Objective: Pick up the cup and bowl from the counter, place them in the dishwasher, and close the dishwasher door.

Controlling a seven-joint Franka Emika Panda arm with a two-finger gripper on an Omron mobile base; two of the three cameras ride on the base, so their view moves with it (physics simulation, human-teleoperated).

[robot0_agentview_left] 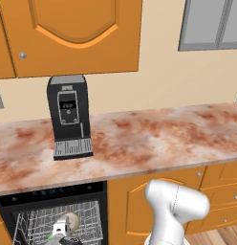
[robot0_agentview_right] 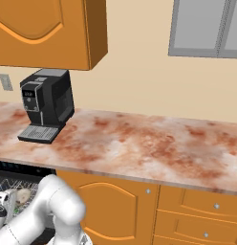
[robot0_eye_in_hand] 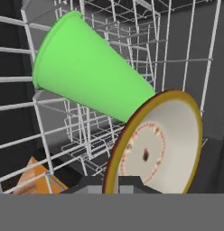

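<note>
My gripper [robot0_eye_in_hand: 111, 186] is down inside the dishwasher's grey wire rack [robot0_eye_in_hand: 190, 58], shut on the rim of the beige bowl [robot0_eye_in_hand: 159, 140]. The bowl stands on edge, its inside facing the hand camera. Just beyond it the green cup [robot0_eye_in_hand: 86, 76] lies on its side in the rack, touching or nearly touching the bowl. From the base, the bowl [robot0_agentview_left: 70, 221] [robot0_agentview_right: 22, 195] shows in the open dishwasher [robot0_agentview_left: 53, 192] under the counter [robot0_agentview_left: 139, 139]. The dishwasher door is out of view.
A black coffee machine [robot0_agentview_left: 69, 115] [robot0_agentview_right: 46, 103] stands on the counter [robot0_agentview_right: 139, 143] above the dishwasher. Orange cabinet doors and drawers [robot0_agentview_right: 206, 210] run to the right under the counter. Upper cabinets [robot0_agentview_left: 77, 33] hang overhead.
</note>
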